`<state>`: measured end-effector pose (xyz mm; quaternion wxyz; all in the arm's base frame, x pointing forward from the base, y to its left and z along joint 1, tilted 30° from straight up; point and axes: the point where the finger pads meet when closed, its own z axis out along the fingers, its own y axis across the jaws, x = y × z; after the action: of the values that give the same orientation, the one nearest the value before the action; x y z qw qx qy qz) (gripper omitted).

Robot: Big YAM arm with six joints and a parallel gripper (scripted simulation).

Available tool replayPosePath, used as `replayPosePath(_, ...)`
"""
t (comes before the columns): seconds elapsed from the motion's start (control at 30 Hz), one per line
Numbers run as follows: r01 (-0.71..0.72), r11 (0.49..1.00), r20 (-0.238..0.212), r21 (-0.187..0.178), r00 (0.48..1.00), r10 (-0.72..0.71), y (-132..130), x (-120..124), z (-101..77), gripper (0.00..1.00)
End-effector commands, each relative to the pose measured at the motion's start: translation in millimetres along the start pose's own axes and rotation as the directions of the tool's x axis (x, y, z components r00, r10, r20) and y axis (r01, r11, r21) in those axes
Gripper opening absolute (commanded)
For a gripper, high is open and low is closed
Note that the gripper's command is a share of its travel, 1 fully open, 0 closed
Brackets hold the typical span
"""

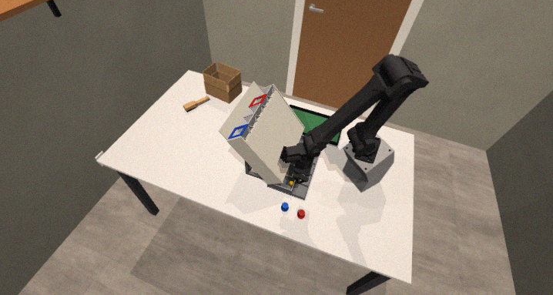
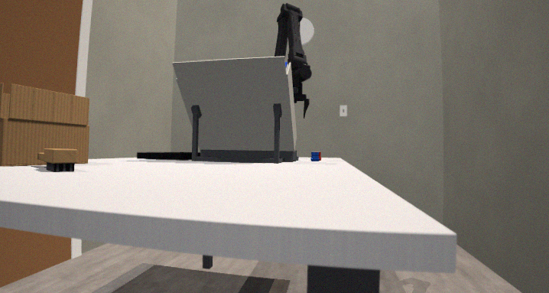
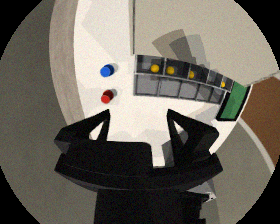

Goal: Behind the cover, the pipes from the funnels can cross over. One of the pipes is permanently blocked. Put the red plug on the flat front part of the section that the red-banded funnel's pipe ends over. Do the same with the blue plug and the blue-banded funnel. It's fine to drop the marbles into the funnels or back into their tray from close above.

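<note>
My gripper point(image 1: 296, 172) is open and empty. It hangs above the near end of the dark sectioned tray point(image 3: 180, 82), in front of the grey cover point(image 1: 266, 134). The red plug point(image 1: 301, 213) and the blue plug point(image 1: 285, 206) stand side by side on the table, in front of the tray's near end and clear of it. They also show in the wrist view, red point(image 3: 108, 96) and blue point(image 3: 108, 70), just ahead of my fingers. The red-banded funnel point(image 1: 257, 100) and the blue-banded funnel point(image 1: 237, 131) open at the cover's top. Yellow marbles point(image 3: 153, 68) lie in several sections.
A green tray point(image 1: 316, 125) lies behind the cover near the arm's base point(image 1: 366, 162). A cardboard box point(image 1: 222, 80) and a wooden brush point(image 1: 196, 102) sit at the table's far left corner. The cover leans over the tray on dark struts point(image 2: 277, 131).
</note>
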<state>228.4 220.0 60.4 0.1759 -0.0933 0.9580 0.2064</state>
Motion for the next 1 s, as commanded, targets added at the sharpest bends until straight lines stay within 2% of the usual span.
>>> replayPosePath(0.0, -0.051, 0.999, -0.016, -0.003, 0.999, 0.051, 30.0, 15.0, 20.0, 0.87)
replayPosePath(0.23, -0.042, 0.999, -0.008, -0.004, 0.999, 0.042, 87.1, 39.3, 43.6, 0.87)
replayPosePath(0.97, -0.061, 0.998, -0.025, -0.005, 0.998, 0.061, 105.1, 47.2, 51.4, 0.87)
